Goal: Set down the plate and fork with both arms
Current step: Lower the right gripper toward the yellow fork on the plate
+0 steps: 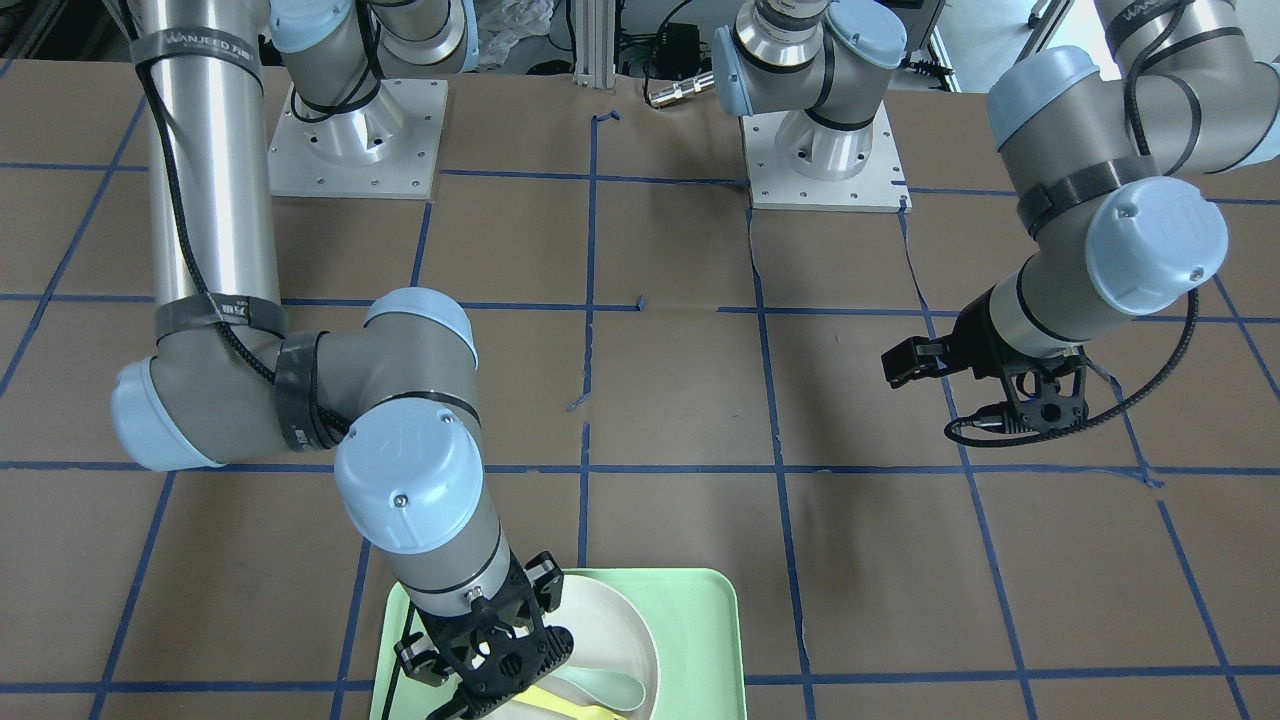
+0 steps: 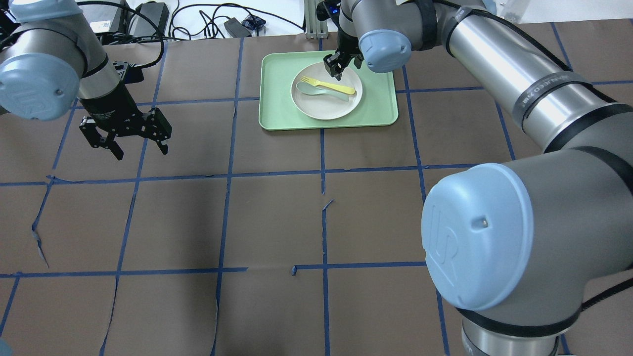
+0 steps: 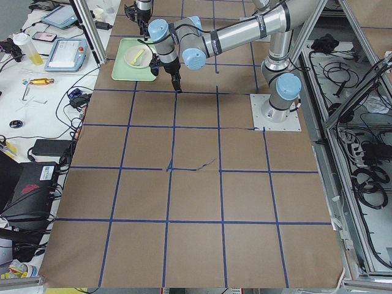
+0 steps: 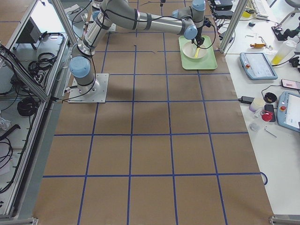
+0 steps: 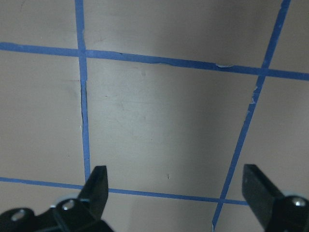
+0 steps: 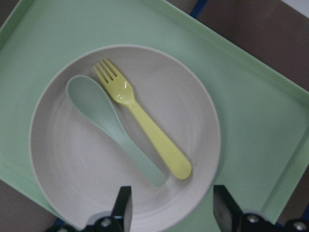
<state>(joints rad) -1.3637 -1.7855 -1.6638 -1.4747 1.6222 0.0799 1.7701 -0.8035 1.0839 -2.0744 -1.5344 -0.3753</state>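
You'll find the plate sitting in the light green tray at the far side of the tabletop. The fork lies flat inside the plate, right beside a grey-green spoon, with their handles closing in on each other at the ends. Your right tool hangs over the plate's rim near those handle ends, its fingers apart and gripping nothing. Your left tool hovers above a bare stretch of tabletop crossed by blue tape lines, well apart from the tray, its fingers spread wide and empty
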